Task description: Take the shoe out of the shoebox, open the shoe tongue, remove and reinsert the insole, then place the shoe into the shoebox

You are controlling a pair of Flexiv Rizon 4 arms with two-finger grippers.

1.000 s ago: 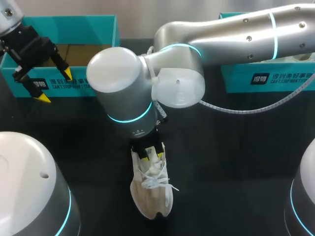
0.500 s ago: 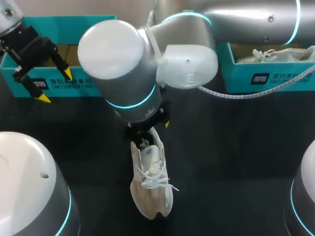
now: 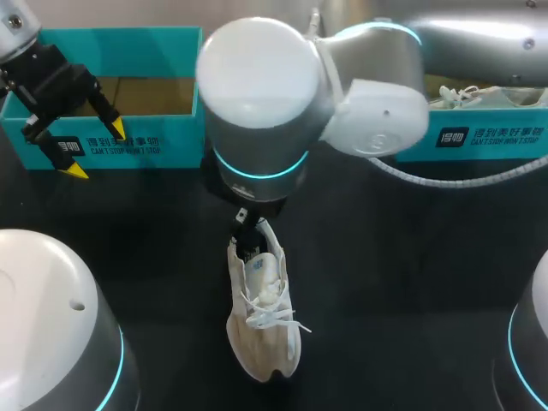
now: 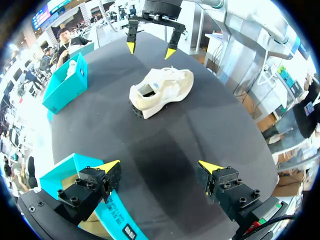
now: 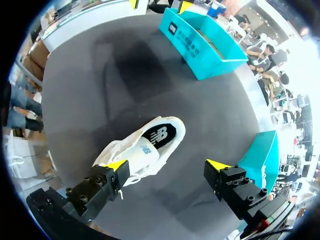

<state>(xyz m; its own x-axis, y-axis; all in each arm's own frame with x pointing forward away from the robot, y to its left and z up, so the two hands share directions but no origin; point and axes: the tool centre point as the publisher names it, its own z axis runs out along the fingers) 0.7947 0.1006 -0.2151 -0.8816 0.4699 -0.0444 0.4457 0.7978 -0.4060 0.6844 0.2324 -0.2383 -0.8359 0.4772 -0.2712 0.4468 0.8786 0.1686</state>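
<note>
Now | right claw [image 5: 167, 165] wide, empty | one shoe [image 5: 142, 147] on table just under it | left claw [image 4: 160, 165] wide, empty, at first shoebox [image 3: 128, 51] | second shoebox [image 5: 260, 145] beside right claw, partly cut off | head view: my arm hides right claw.

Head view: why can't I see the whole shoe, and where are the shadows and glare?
Head view: my right arm hides one end of the shoe, and light gleams off the arm's white cap. Left wrist view: soft dark patches of shadow lie on the table near the shoe. Right wrist view: similar patches darken the table between the shoe and the shoebox.
</note>
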